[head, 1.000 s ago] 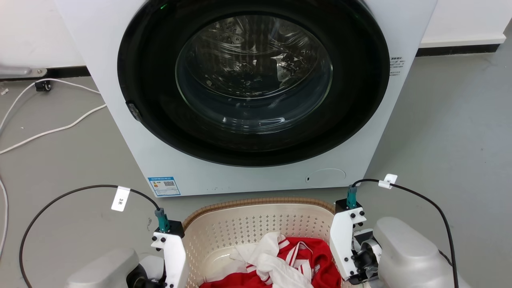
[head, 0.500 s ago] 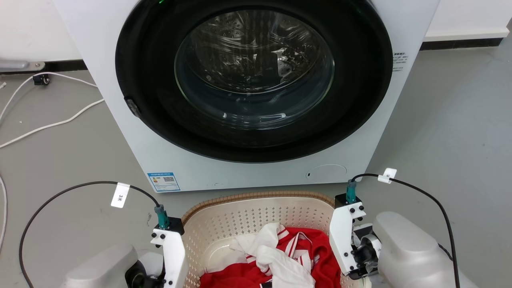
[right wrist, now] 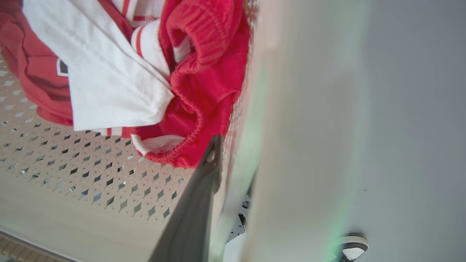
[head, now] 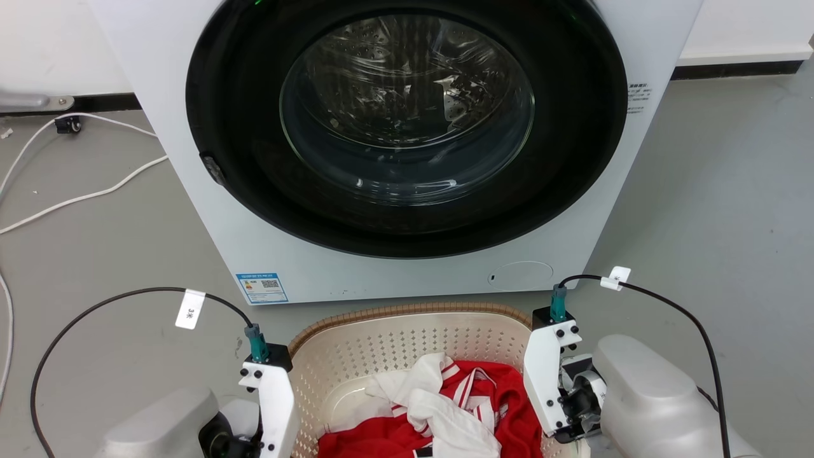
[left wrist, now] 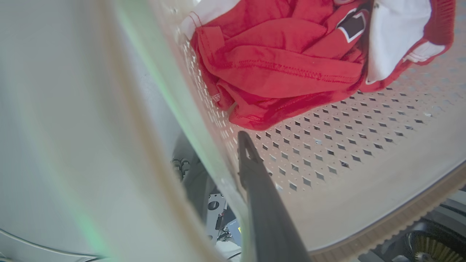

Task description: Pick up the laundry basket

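Left pincer closed a little further: left pincer [left wrist: 236, 145] and right pincer [right wrist: 222, 145] clamp basket [head: 407, 343] by side walls; uneven lift could flex plastic, slip grip.

Right wall of the laundry basket [right wrist: 298, 109], blurred and very close to my lens. One dark finger [right wrist: 198, 203] of my right gripper [right wrist: 233, 162] lies flat against the wall's perforated inner face; the other finger is hidden behind it. Left of the fingertip, a red-and-white garment [right wrist: 204, 91] is bunched against the wall. The grey floor [right wrist: 418, 109] lies to the right.
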